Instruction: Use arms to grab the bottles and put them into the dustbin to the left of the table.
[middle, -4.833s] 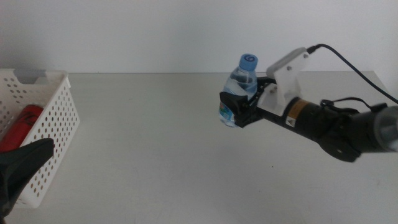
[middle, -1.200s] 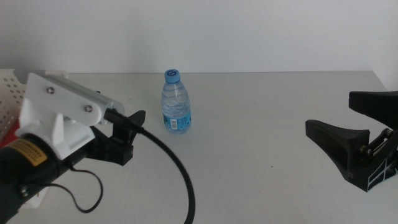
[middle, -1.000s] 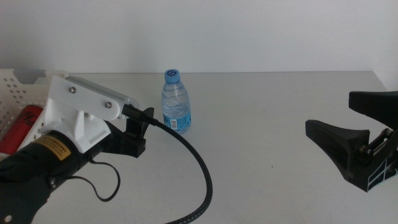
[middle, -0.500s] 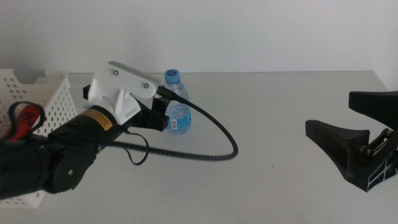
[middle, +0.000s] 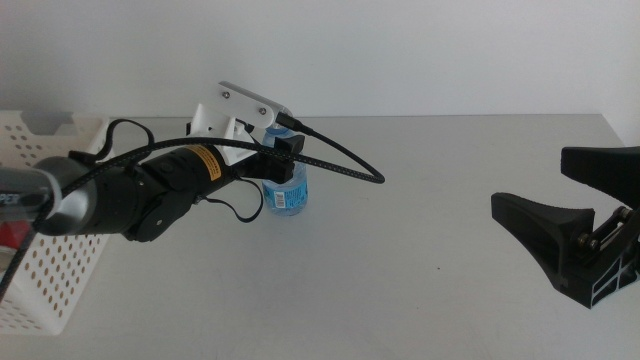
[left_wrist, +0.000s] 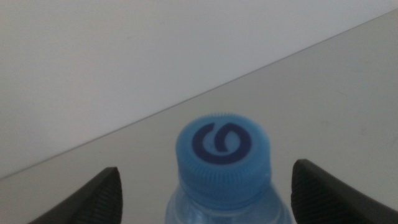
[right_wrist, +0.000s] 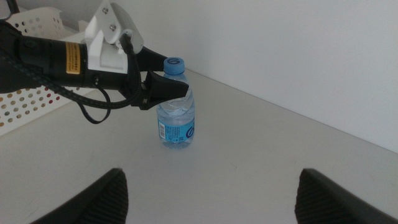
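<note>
- The water bottle (middle: 286, 190) stands upright on the grey bench (middle: 400, 250), toward its far side and a little left of centre; its blue cap (left_wrist: 223, 156) is on.
- The left tool (middle: 275, 160) has reached in from the left and sits at the bottle's upper part, its jaws spread apart on either side of the neck.
- In the left wrist view the cap lies between the two dark jaw tips with clear gaps on both sides, so neither jaw touches it.
- The right wrist view shows the same: a dark finger (right_wrist: 166, 87) crosses in front of the bottle just under the cap, the label (right_wrist: 175, 131) in plain sight below it.
- A black cable (middle: 335, 165) loops from the left arm over the bench beside the bottle.
- The white perforated dustbin (middle: 62, 225) stands at the left edge, something red (middle: 12, 236) showing inside it.
- The right tool (middle: 590, 230) waits at the right edge of the bench, well apart from the bottle, jaws wide apart and holding nothing.
</note>
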